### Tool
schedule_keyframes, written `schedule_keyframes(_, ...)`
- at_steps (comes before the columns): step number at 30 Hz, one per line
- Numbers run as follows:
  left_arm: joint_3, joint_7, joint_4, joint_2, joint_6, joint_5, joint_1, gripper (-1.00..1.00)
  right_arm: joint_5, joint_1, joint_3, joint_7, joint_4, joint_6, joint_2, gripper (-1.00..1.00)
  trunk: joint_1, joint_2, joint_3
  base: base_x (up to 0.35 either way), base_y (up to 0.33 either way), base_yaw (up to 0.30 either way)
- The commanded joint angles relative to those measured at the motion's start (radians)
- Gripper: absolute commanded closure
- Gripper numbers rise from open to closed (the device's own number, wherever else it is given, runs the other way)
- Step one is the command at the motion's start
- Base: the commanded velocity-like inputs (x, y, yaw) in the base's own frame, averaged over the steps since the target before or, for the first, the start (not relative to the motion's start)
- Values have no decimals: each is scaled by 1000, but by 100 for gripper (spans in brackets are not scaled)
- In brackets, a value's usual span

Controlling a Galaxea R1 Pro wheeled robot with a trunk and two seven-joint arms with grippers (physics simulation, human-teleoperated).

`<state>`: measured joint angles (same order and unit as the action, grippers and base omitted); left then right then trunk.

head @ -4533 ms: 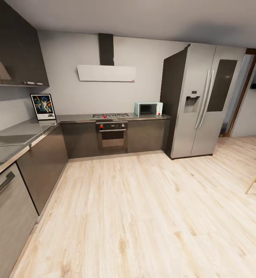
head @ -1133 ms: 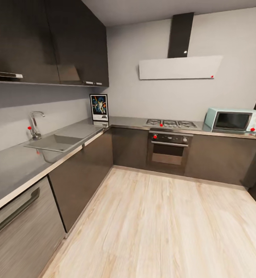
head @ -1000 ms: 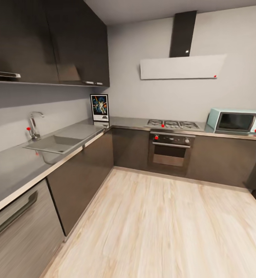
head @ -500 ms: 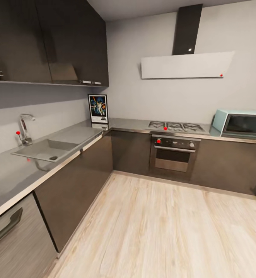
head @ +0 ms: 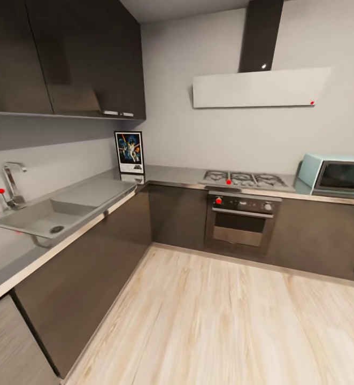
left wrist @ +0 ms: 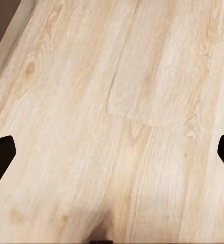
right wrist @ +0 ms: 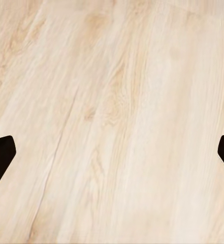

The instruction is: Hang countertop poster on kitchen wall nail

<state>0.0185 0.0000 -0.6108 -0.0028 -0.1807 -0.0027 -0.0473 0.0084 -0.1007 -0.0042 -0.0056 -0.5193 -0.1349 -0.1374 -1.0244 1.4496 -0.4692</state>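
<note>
- Closing on the counter: the poster at eleven o'clock looms larger than before, not yet reachable.
- Left end effector and right end effector spread wide, empty, over floor.

Kitchen layout, placed from the hob

The hob is set in the table, with the oven beneath and the hood above. The poster is stood upright on the table in the corner, left of the hob. The sink is set further left, nearer the camera; the microwave is placed to the right.
</note>
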Motion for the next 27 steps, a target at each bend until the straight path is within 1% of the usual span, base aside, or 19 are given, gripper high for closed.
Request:
schedule_keyframes(1,1,0,-1,0,-2,0,0,-100,1,-1,0,-1,1,-3,0,-100,-1,0,-1,325,-152,0)
schedule_keyframes(19,1,1,-1,0,-2,0,0,-100,1,-1,0,-2,1,-3,0,-100,-1,0,-1,289,-205,2)
schedule_keyframes(22,1,0,-1,0,-2,0,0,-100,1,-1,0,-2,1,-3,1,-100,-1,0,-1,273,-225,139)
schedule_keyframes(27,1,0,-1,0,-2,0,0,-100,1,-1,0,-2,1,-3,1,-100,-1,0,-1,273,-225,246)
